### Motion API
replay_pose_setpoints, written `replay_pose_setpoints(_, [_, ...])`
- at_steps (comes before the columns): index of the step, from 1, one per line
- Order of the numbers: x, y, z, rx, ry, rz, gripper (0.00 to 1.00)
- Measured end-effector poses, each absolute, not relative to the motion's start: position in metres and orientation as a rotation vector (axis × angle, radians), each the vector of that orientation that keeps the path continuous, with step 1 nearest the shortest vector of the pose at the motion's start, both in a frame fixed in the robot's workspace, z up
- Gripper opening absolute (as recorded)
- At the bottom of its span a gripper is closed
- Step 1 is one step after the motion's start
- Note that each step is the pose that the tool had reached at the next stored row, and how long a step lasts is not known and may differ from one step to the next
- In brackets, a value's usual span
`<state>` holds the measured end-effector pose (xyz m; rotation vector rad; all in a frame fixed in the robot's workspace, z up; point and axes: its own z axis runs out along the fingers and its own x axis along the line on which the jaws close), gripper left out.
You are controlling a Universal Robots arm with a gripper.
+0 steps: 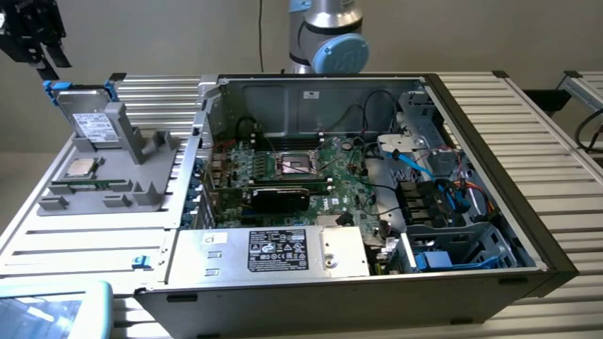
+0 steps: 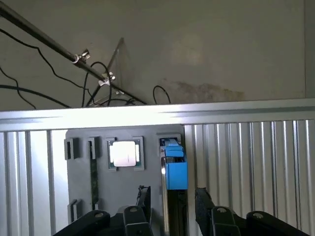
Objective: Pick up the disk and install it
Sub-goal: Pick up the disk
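1. You are looking at the gripper point(image 1: 54, 69) hanging at the exterior view's upper left, above the disk point(image 1: 92, 123) and apart from it.
2. Its fingers point(image 2: 143, 196) are standing wide apart in the wrist view and are gripping nothing; the gripper point(image 2: 172, 191) is straddling the line of the disk point(image 2: 175, 174) without touching it.
3. The disk is standing upright on its edge in a slot of the grey holder point(image 1: 141, 152), its white label facing the exterior camera and the blue tabs of its carrier sticking out at both top corners.
4. The grey holder point(image 2: 81, 172) is sitting on the slatted metal table point(image 1: 85, 240), at the exterior view's left of the open computer case point(image 1: 490, 148).
5. A square silver CPU chip point(image 1: 78, 168) is lying flat in a pocket of the holder, just beside the disk's foot; in the wrist view the chip point(image 2: 125, 153) is shining brightly next to the disk's blue edge.
6. Inside the case, the motherboard point(image 1: 320, 169) is lying exposed, and a silver box point(image 1: 273, 251) with a black-and-white label is sitting at the near edge.
7. The arm point(image 1: 325, 35) is rising behind the case.
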<state>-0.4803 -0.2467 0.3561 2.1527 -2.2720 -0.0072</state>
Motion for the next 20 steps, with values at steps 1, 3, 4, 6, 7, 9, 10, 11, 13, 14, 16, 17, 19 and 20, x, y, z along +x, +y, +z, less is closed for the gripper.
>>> replay_pose_setpoints(1, [-0.480,-0.246,0.354,2.156,-2.269,-0.007,0.49])
replay_pose_setpoints(3, [-0.480,-0.246,0.351,2.160,-2.265,-0.007,0.49])
replay_pose_setpoints(4, [-0.480,-0.245,0.349,2.162,-2.263,-0.007,0.49])
replay_pose_setpoints(6, [-0.480,-0.245,0.345,2.164,-2.261,-0.007,0.49])
replay_pose_setpoints(7, [-0.480,-0.245,0.343,2.164,-2.261,-0.007,0.49])
replay_pose_setpoints(9, [-0.480,-0.244,0.340,2.164,-2.260,-0.009,0.49])
replay_pose_setpoints(10, [-0.480,-0.244,0.338,2.163,-2.259,-0.010,0.49])
replay_pose_setpoints(11, [-0.480,-0.244,0.337,2.162,-2.259,-0.011,0.49])
replay_pose_setpoints(13, [-0.480,-0.243,0.333,2.161,-2.257,-0.014,0.51])
replay_pose_setpoints(14, [-0.480,-0.243,0.331,2.161,-2.257,-0.015,0.57])
replay_pose_setpoints(16, [-0.480,-0.243,0.328,2.160,-2.255,-0.017,0.57])
replay_pose_setpoints(17, [-0.480,-0.243,0.326,2.159,-2.255,-0.018,0.57])
replay_pose_setpoints(19, [-0.480,-0.243,0.323,2.159,-2.254,-0.019,0.57])
replay_pose_setpoints(20, [-0.480,-0.243,0.321,2.159,-2.254,-0.019,0.57])
